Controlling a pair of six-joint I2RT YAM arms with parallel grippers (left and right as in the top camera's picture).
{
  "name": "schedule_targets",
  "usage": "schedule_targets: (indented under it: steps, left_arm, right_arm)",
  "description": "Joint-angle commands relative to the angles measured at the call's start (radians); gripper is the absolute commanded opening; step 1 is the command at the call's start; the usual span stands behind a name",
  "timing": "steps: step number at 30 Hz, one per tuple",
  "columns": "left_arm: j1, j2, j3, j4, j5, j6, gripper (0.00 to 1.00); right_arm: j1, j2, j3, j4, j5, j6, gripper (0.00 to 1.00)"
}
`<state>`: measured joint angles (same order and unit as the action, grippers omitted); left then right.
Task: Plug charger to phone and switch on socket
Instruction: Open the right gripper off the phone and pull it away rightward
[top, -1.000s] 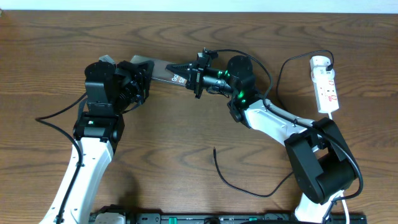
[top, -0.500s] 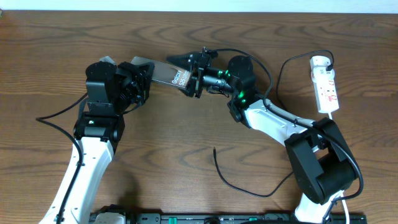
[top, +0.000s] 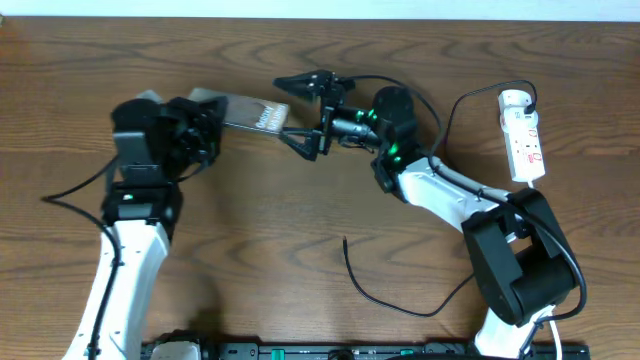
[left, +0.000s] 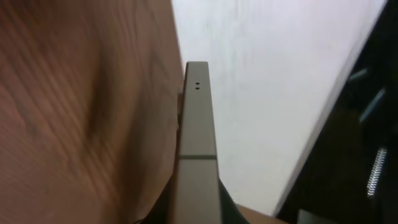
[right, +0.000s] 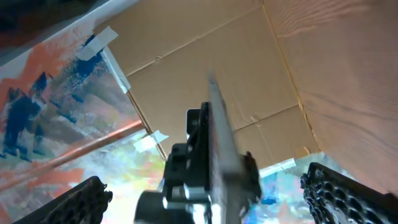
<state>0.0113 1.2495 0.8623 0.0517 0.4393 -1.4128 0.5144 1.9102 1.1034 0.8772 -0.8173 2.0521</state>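
While left fingers (top: 208, 125) grip phone (top: 250, 113), its end between spread right fingers (top: 298, 83)

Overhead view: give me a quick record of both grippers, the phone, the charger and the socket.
left gripper: shut on the phone
right gripper: open, fingers either side of the phone's free end
phone: lettered face up, nothing plugged in
charger: lying on the table, tip free
socket: at the right edge, switch position unclear
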Motion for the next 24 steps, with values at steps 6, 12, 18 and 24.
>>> schedule_targets:
  steps: [6,12,18,24]
  left_arm:
    - [0.309,-0.004,0.008,0.222,0.505,0.06,0.07]
    - [0.382,0.0,0.008,0.42,0.813,0.12,0.07]
    - [0.38,0.034,0.008,0.441,0.959,0.168,0.07]
    - [0.38,0.059,0.008,0.447,0.99,0.167,0.07]
  right_arm:
    - [-0.154,-0.01,0.013,0.041,-0.153,-0.37,0.84]
    - [-0.228,-0.012,0.023,0.018,-0.303,-0.521,0.74]
    - [-0.235,-0.035,0.112,-0.182,-0.422,-0.714,0.77]
    - [-0.219,-0.083,0.263,-0.553,-0.403,-0.939,0.84]
